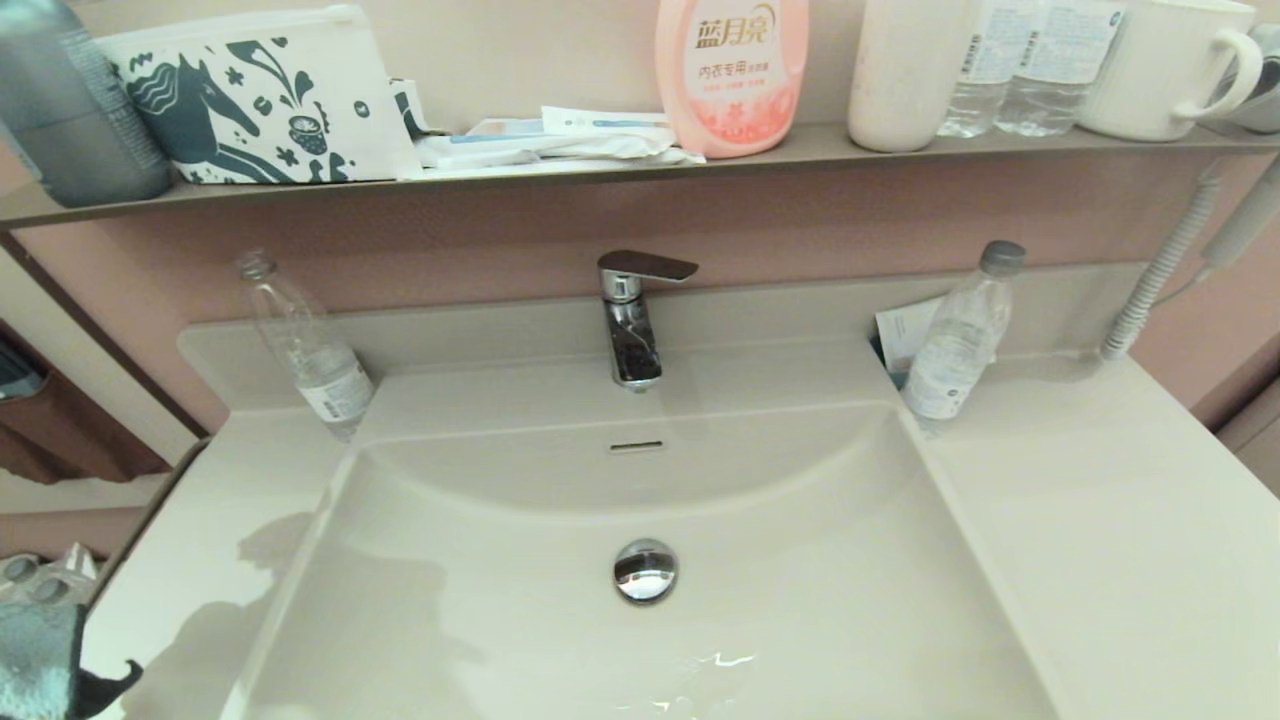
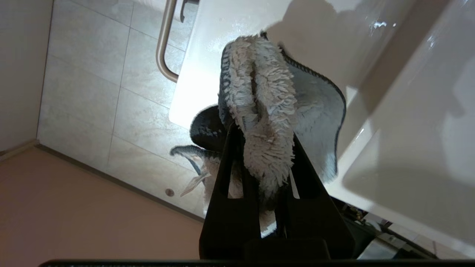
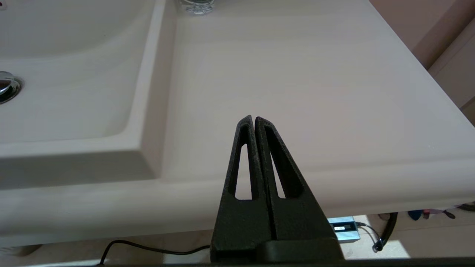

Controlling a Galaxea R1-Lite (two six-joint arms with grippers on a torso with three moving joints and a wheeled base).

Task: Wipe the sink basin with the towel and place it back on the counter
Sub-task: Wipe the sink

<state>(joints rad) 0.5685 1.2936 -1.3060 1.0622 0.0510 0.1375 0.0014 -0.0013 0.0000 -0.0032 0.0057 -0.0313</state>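
Observation:
The fluffy blue-grey towel (image 2: 267, 96) hangs bunched between the fingers of my left gripper (image 2: 265, 139), which is shut on it. It is held off the counter's (image 2: 207, 55) front-left corner, over the tiled floor. In the head view only a piece of the towel (image 1: 35, 660) shows at the lower left edge. The sink basin (image 1: 800, 560) lies bare in the middle, with its chrome drain plug (image 1: 645, 570) and overflow slot (image 1: 636, 446). My right gripper (image 3: 254, 118) is shut with nothing in it, low before the front edge of the right counter (image 3: 297, 81).
A chrome faucet (image 1: 632, 320) stands behind the basin. Clear bottles lean at the back left (image 1: 310, 350) and back right (image 1: 958, 340). The wall shelf (image 1: 600, 165) carries a horse-print pouch, detergent, cups and bottles. A metal rail (image 2: 163, 44) runs along the counter's left side.

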